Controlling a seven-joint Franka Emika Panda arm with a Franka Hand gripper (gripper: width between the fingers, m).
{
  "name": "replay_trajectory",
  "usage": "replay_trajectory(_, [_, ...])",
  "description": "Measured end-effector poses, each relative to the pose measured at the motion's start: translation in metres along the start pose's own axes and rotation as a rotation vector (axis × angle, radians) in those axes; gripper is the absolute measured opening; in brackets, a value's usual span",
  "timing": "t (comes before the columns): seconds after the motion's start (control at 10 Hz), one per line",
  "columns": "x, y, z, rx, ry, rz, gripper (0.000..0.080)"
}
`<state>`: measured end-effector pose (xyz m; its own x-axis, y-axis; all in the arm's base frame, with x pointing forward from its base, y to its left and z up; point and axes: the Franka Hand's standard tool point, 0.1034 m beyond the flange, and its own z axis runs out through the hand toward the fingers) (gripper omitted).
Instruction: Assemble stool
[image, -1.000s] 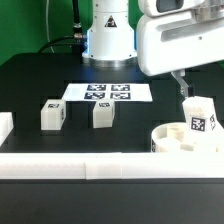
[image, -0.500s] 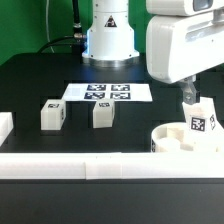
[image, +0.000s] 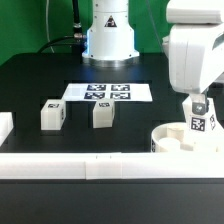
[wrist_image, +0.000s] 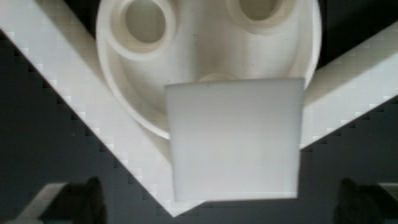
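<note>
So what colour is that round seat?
White; the seat shows best in the wrist view.

**Layout on the table**

The seat (image: 178, 141) sits at the exterior view's right, just behind the front rail (image: 90, 166). One leg (image: 201, 121) stands upright on the seat, with the gripper (image: 197, 104) directly above it. A second leg (image: 52, 114) and a third leg (image: 102, 113) lie side by side left of centre, well apart from the seat. The marker board (image: 108, 93) lies just behind them, and the robot base (image: 108, 38) is behind the board.
</note>
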<state>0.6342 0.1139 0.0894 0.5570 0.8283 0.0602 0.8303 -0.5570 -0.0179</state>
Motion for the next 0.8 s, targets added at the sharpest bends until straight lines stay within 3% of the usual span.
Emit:
replay_trajectory(0.6, [-0.008, -0.003, 0.016, 0.020, -0.017, 0.008, 0.0649])
replay_trajectory(0.7, [-0.008, -0.003, 0.017, 0.020, -0.018, 0.009, 0.0548])
replay_trajectory(0.8, [-0.008, -0.003, 0.017, 0.020, -0.018, 0.022, 0.0548])
